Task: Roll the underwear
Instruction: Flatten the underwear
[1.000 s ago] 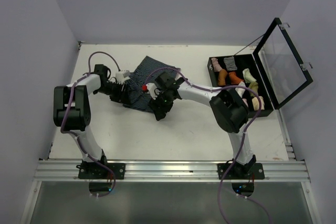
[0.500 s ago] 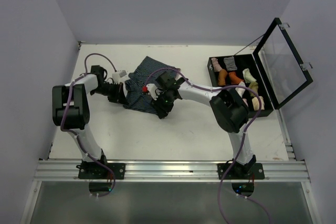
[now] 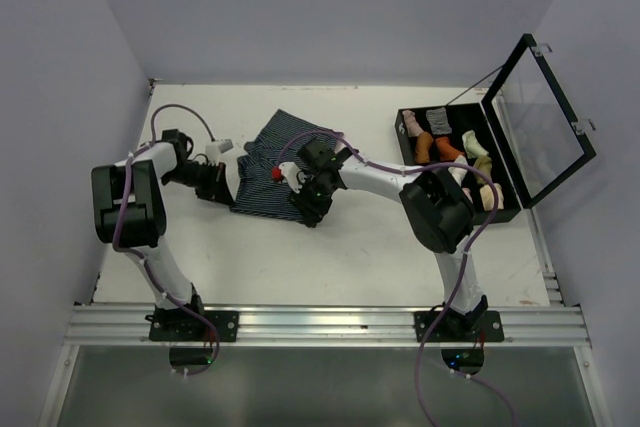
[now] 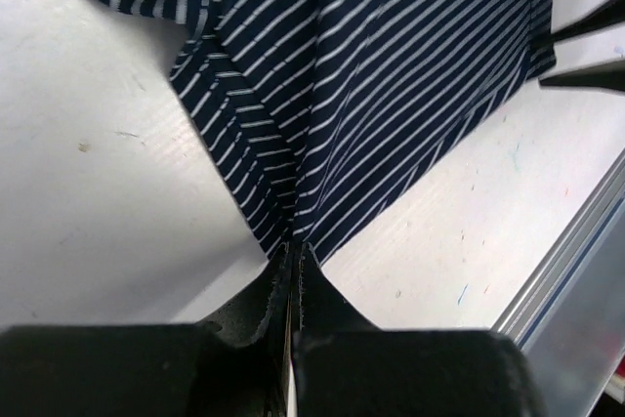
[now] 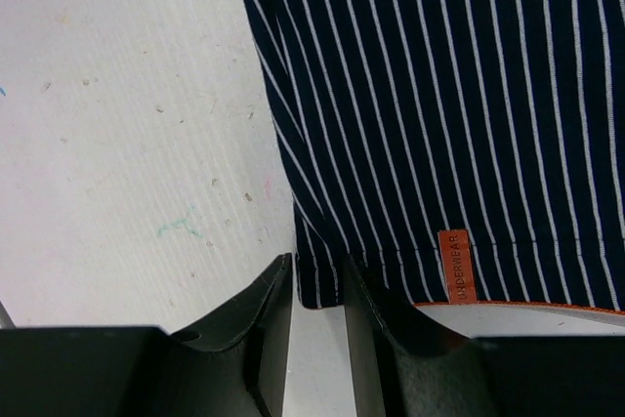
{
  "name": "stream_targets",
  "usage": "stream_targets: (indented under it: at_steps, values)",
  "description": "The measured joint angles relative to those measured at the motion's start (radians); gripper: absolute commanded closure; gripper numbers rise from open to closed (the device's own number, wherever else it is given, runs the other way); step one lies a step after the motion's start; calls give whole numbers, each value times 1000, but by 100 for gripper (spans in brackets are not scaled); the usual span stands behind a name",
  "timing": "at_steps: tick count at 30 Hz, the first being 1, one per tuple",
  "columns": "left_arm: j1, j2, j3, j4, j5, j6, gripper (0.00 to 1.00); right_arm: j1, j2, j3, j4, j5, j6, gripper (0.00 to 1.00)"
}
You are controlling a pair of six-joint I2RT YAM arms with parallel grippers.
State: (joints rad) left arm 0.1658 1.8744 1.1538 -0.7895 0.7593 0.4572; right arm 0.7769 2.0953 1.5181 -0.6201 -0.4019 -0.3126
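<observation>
1. The underwear (image 3: 263, 173) (navy with thin white stripes) lies spread out on the white table (image 3: 350, 247), roughly mid-table and a bit toward the far side, between the two arms.
2. The left gripper (image 4: 293, 253) is clenched right on the cloth. In the left wrist view the fingers meet, and the stripes fan out from that pinch point. From above it sits at the left edge of the garment.
3. The right gripper (image 5: 315, 275) is at the near hem, just beside the little orange label (image 5: 455, 266). Its jaws stand slightly apart with the hem corner between them. Honestly I can't tell if they're squeezing it or just straddling it.
4. Off to the right, well apart from the underwear, there's a black box (image 3: 505, 162) with its clear lid (image 3: 545, 112) swung open and rolled socks (image 3: 440, 142) in the compartments.
</observation>
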Motion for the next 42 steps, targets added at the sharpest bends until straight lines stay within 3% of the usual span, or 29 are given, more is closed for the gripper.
stream_targets:
  at_steps: [5, 10, 15, 19, 26, 34, 42]
  values:
    - [2, -5, -34, -48, -17, 119, 100, 0, 0, 0, -8, 0, -21, 69]
    - [2, -6, -77, -87, -34, 215, 100, 2, -3, 0, -24, -16, -49, 59]
    - [2, -10, -77, -142, -13, 307, 67, 7, -11, 3, -119, -83, -122, 60]
    - [2, -68, -79, -188, 5, 374, 56, 6, -41, 2, -210, -142, -159, 60]
    - [2, -223, -34, -82, 39, 205, 62, -38, -79, 58, -228, -222, -106, 66]
    - [-23, -131, -12, 139, 34, -91, 58, -52, -20, 59, -202, -202, -20, 72]
    - [-58, -58, -12, 228, 0, -237, 58, -50, 12, 20, -196, -170, -2, 73]
